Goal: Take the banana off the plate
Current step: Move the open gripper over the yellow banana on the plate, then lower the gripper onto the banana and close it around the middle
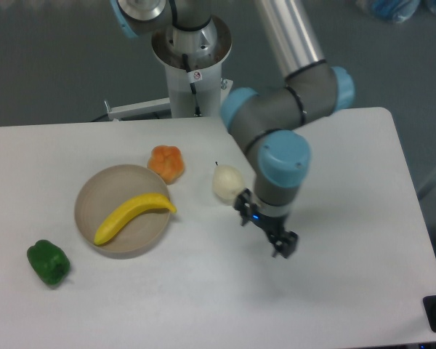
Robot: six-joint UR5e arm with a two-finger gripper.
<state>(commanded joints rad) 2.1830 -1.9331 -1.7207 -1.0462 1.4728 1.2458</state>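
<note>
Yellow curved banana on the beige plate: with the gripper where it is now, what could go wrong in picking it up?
1. The gripper hangs right of the round beige plate, with the pale cream pear close beside the wrist; a sideways move could knock it.
2. The smooth yellow curved banana lies diagonally, one end over the rim; a misaligned grasp may slip or tip the plate.
3. The orange fruit touches the rim and could be nudged.

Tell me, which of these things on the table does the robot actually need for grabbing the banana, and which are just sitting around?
Part of the job:
banana, lying in the plate
plate
gripper, off to the right of the plate, holding nothing

Just lying about:
green pepper
orange fruit
pale pear
</note>
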